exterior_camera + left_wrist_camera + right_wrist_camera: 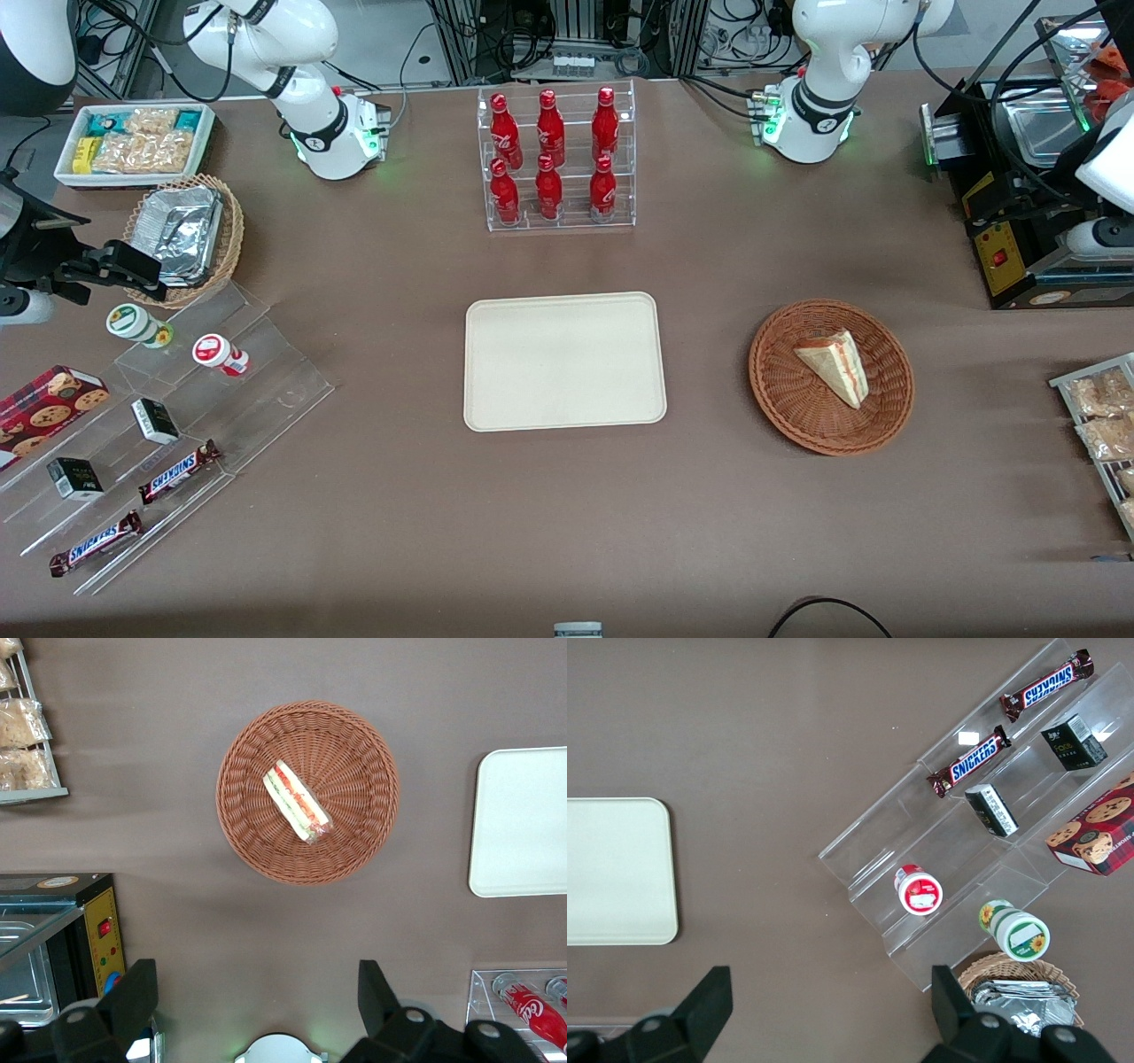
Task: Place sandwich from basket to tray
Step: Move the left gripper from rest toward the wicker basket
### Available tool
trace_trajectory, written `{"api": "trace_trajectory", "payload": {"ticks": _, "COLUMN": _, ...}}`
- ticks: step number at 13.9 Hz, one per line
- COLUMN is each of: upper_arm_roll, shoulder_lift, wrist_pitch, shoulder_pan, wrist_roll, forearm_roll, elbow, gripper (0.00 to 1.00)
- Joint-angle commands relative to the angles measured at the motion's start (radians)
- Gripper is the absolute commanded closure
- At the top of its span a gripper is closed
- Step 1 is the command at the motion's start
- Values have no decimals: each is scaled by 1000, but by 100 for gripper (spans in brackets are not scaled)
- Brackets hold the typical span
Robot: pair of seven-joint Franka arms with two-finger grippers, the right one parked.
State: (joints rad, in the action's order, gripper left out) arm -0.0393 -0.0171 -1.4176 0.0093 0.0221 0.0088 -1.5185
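Note:
The sandwich [833,365] [297,802], a pale wedge with red, orange and green filling along its cut edge, lies in the middle of the round reddish-brown wicker basket [780,399] [248,824]. The cream rectangular tray [564,361] [523,824] [616,873] lies flat and bare at the table's centre, beside the basket toward the parked arm's end. My gripper [259,992] hangs high over the table, farther from the front camera than the basket and well apart from it. It is open wide, and nothing is between its fingers [137,997].
A black machine [1019,221] [80,930] stands close to my gripper at the working arm's end. A rack of snack packets [1103,416] [22,726] sits near the basket. A clear rack of red bottles [556,159] stands farther from the front camera than the tray.

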Motion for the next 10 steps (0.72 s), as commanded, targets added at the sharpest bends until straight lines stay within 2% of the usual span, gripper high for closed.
{"api": "trace_trajectory", "payload": {"ticks": 1, "upper_arm_roll": 4, "shoulder_lift": -17, "wrist_pitch": 5, "shoulder_pan": -2, "wrist_roll": -16, "forearm_roll": 7, "elbow": -17, "gripper": 0}}
{"api": "trace_trajectory", "payload": {"ticks": 5, "upper_arm_roll": 2, "shoulder_lift": 8, "wrist_pitch": -10, "shoulder_pan": -5, "wrist_roll": -24, "forearm_roll": 7, "elbow": -78, "gripper": 0}}
{"api": "trace_trajectory", "payload": {"ticks": 10, "upper_arm_roll": 1, "shoulder_lift": 6, "wrist_pitch": -208, "shoulder_pan": -5, "wrist_roll": -24, "forearm_roll": 7, "elbow": -267, "gripper": 0}}
